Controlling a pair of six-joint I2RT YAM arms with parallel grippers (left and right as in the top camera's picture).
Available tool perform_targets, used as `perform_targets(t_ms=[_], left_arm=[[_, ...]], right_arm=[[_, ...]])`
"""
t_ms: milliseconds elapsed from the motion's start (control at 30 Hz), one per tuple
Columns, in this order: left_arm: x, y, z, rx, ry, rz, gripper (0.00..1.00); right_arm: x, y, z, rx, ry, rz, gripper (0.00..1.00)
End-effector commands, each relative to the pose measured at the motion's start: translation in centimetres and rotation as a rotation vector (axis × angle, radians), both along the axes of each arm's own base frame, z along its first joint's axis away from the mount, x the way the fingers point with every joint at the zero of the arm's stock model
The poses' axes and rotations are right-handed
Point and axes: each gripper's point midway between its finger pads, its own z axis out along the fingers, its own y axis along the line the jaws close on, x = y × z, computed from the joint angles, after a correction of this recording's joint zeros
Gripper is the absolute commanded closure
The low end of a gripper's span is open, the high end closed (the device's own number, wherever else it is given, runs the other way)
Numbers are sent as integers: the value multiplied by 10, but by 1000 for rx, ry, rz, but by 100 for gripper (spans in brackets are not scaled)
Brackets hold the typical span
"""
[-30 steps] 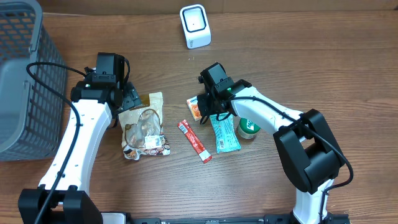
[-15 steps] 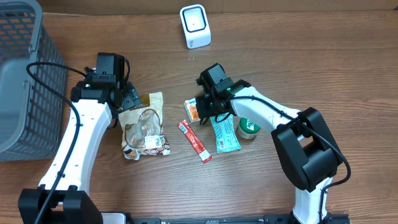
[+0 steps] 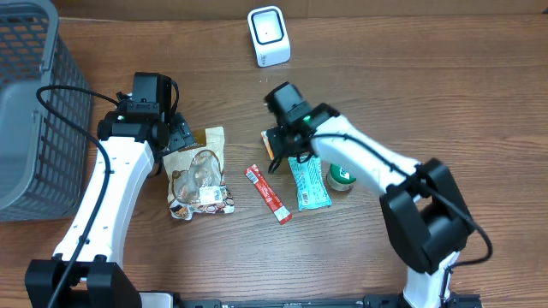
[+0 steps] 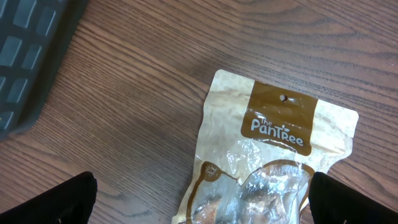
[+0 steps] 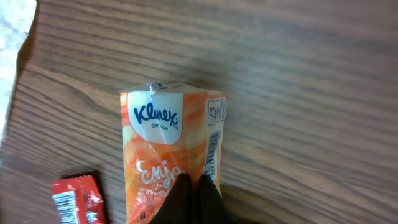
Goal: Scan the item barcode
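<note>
Bar [image 3: 270, 195]: red, flat on the bench [image 3: 479, 103] low in the centre of the overhead frame, with a teal wrapper [image 3: 308, 182] and a green tub [image 3: 342, 177] to its right. None of them is in play.
Pouch [image 3: 199, 175]: lies flat, left of centre, with its top end under the left arm.
Left claw [image 3: 175, 135]: spread wide over the pouch's top edge, holding nothing.
Pack [image 5: 171, 155]: an orange tissue pack and the item to scan, at the centre of the overhead frame just above the wrapper. I cannot tell whether it touches the bench.
Barcode [image 5: 211, 155]: runs along the pack's right edge in the right wrist view, close to the grip.
Right claw [image 5: 193, 186]: pressed together, pinching the pack's lower end on what looks like thin film.
Scanner [image 3: 269, 36]: white, upper centre, well apart from the pack.
Basket [image 3: 26, 111]: grey, upper left, clear of the path.
Risk, slip: the soft film could slide out of so narrow a pinch during the carry.
Risk, droop: held by one end, the pack may sag or swing, tilting the code off the scanner.
Risk, cover: the fingers sit beside the code and could shade it.
</note>
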Motion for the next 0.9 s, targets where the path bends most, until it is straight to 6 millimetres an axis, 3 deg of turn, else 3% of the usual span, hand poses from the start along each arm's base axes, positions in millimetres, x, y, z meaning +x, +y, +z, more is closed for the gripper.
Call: perform_targets(t_ms=[0,167,300,533,667,867], left_arm=[[3,-1,12,-3,-34,-10,1],[3,-1,12,-3,-34,-10,0],[3,-1,12,-4,-34,-10,1],[3,-1,12,-3,-34,-10,0],[3,-1,12,-3,-34,-10,0],[3,-1,12,-4,-34,-9,0]], right_arm=[[16,-14,43,-242,-264,-32,96],[12,-18,75,-519,-492,-21,96],[8,-16,80,-637,-559,13,96],[14,-21,58,-863,-584,88,96],[14,-16,40,-883,-579,104,96],[16,-14,30,-896,-594,93,96]])
